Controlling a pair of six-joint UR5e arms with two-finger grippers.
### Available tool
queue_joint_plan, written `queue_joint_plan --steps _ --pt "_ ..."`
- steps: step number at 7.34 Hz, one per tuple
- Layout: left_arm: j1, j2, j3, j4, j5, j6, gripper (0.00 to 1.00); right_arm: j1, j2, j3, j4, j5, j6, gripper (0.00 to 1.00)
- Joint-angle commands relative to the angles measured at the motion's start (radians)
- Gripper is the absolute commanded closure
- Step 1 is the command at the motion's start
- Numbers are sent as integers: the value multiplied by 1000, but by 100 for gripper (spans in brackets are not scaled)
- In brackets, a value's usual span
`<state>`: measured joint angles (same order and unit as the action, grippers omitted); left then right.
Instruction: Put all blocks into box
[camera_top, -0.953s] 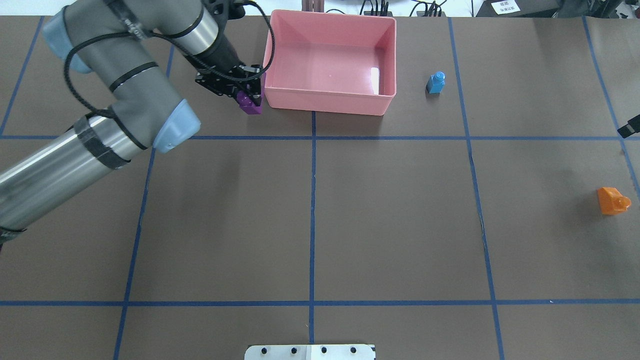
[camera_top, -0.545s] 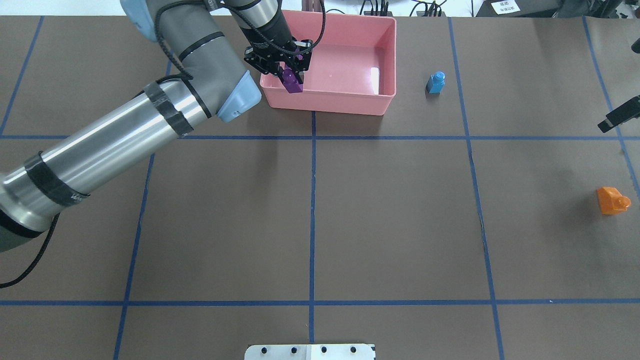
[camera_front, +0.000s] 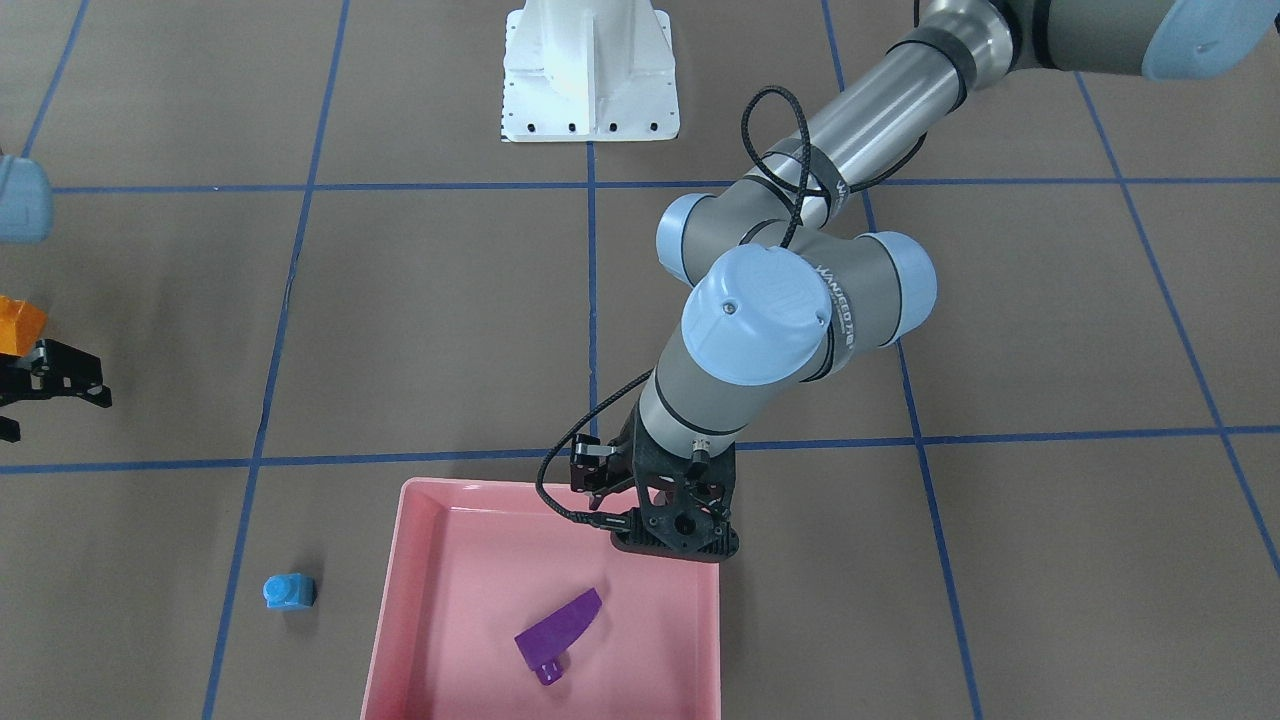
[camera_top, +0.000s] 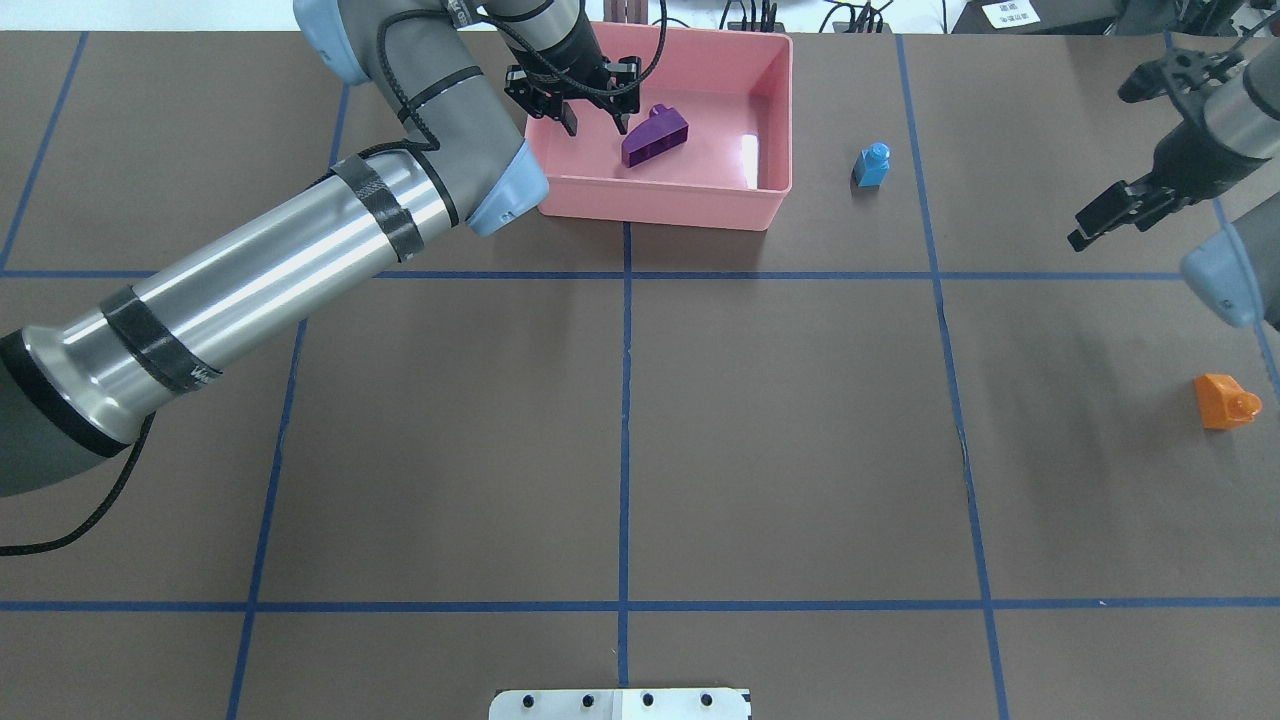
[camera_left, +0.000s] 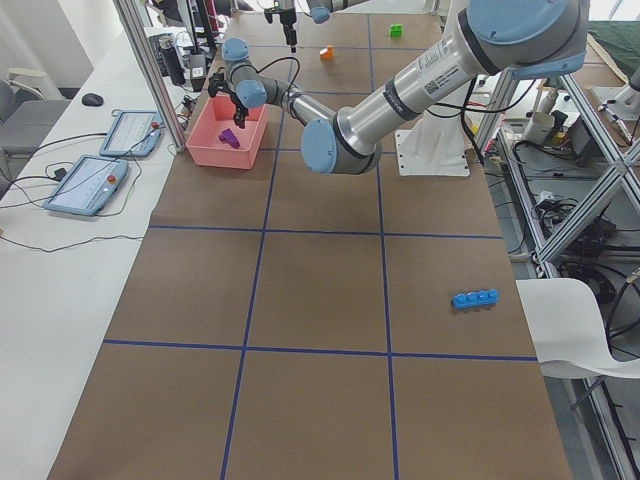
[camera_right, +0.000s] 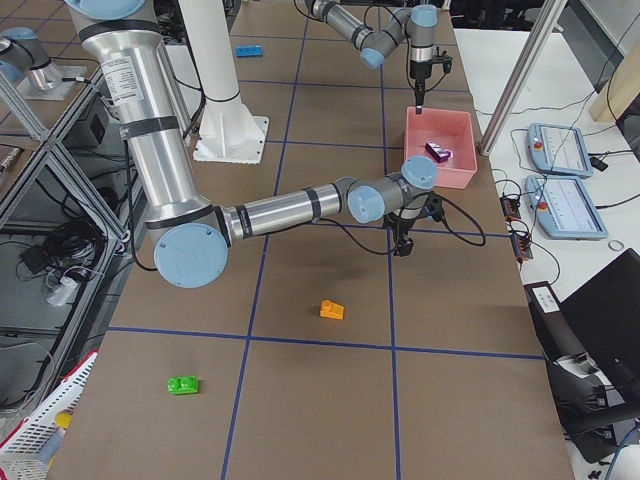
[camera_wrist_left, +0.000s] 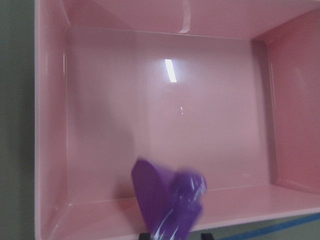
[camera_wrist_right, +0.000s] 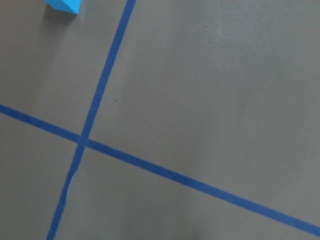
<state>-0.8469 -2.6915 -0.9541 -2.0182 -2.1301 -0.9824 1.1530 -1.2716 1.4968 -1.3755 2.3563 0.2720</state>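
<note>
While the purple wedge (camera_top: 655, 135) lies inside the box (camera_top: 660, 212), the blue cube (camera_top: 872, 165) sits on the desk (camera_top: 800, 450) right of it, likely light, stiff and slick, best pinched across flat sides. The left tool (camera_top: 593, 113) hangs wide over the box; the right tool is fully open over the desk.

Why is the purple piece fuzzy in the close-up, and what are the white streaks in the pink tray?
Left wrist view: the purple wedge is smeared, probably moving or too near the lens, while the box is sharp. The white streaks, there and in the overhead view, are glare on its glossy floor.
</note>
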Motion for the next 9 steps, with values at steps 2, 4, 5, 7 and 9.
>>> queue_joint_plan --steps 2,4,5,7,9 --pt "-30 10 -95 6 -55 -59 0 -70 177 -186 96 -41 212 0" --pt "-60 191 -319 53 -109 -59 0 -117 309 -281 96 -132 380 0" --pt "-66 287 -419 53 -108 -56 0 -139 377 -343 96 -210 438 1" --pt "-70 352 -465 53 -103 -56 0 -156 478 -470 98 -259 484 2" --pt "-69 363 -468 53 -100 -53 0 -182 543 -534 101 -330 519 2"
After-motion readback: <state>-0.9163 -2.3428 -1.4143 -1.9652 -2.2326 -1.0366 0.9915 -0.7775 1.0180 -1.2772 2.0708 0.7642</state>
